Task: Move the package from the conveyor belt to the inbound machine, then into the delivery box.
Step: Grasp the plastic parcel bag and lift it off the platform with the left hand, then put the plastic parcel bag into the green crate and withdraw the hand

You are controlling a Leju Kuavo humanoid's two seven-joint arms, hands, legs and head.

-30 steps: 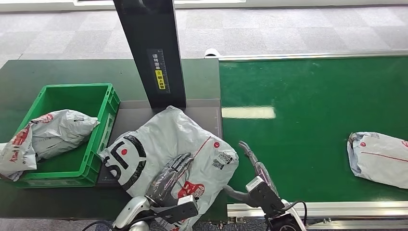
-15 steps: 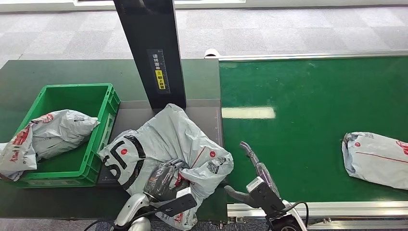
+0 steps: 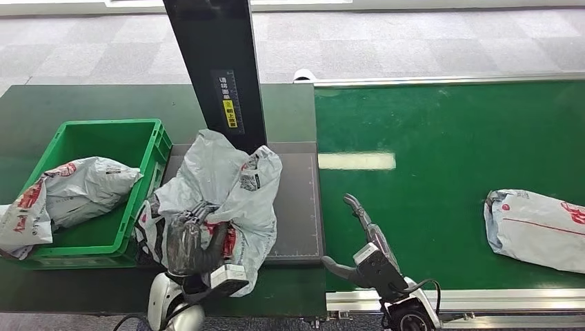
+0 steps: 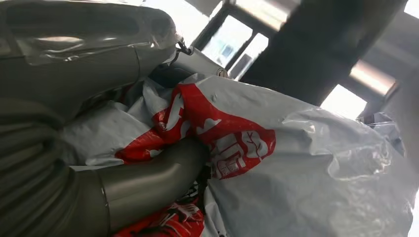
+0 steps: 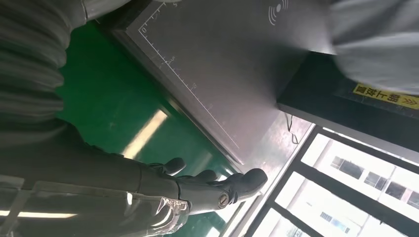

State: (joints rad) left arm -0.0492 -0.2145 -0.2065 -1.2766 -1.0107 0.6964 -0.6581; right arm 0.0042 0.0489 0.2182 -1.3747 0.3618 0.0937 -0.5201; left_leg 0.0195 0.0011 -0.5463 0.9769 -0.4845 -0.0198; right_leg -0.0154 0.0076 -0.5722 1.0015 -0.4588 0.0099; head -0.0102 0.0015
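Grey package [image 3: 219, 181] going from scanner plate [image 3: 296, 207] toward green box [image 3: 103, 141].
I'm keeping left hand [image 3: 187, 243] fingers clamped on it, lifting clear of the rim; right hand [image 3: 360, 238] is hanging with fingers apart.

The left hand [image 3: 187, 243] has dark grey, glossy fingers [image 3: 181, 238] wrapped in clear film, above a white block at the wrist and a rounded silver forearm shell with a black cable at 7 o'clock. In the left wrist view its thumb [image 4: 148, 177] is thick, smooth and grey beside a ribbed grey cover. The right hand [image 3: 364, 238] is grey and slender, with a dark boxy wrist unit, a thin black cable looping at 4 o'clock and a round black joint below. In the right wrist view its dark fingers [image 5: 232, 185] show a small round screw.
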